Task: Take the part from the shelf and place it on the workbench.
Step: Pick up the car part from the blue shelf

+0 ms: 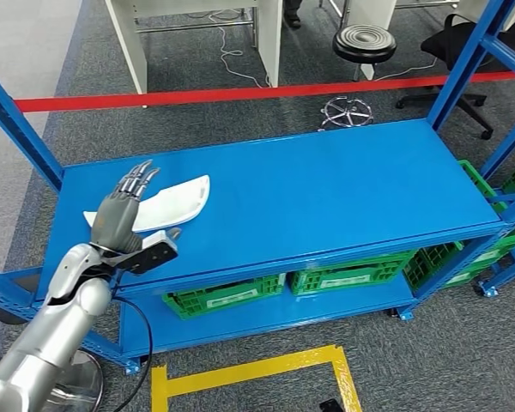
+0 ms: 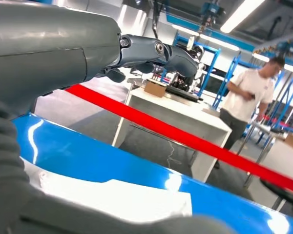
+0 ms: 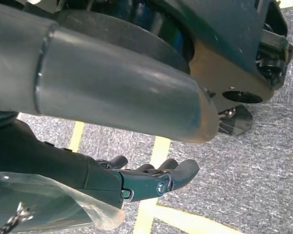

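A flat white part point(image 1: 180, 197) lies on the left of the blue shelf top point(image 1: 319, 184). My left hand point(image 1: 121, 212) hovers over the part's near end with its fingers stretched out and apart, holding nothing. In the left wrist view the white part point(image 2: 112, 197) lies on the blue surface just under the hand, and the dark fingers point(image 2: 156, 50) reach out above it. Whether the palm touches the part I cannot tell. My right hand point(image 3: 148, 180) hangs over grey floor, fingers loosely curved, with nothing in it.
Green crates point(image 1: 222, 296) point(image 1: 346, 273) sit on the lower shelf. Blue uprights point(image 1: 465, 64) frame the shelf ends. Beyond a red barrier tape point(image 1: 242, 93) stand white tables point(image 1: 196, 26), a stool point(image 1: 364, 43) and a chair point(image 1: 459, 43). A person point(image 2: 248, 102) stands by a white workbench point(image 2: 181, 117).
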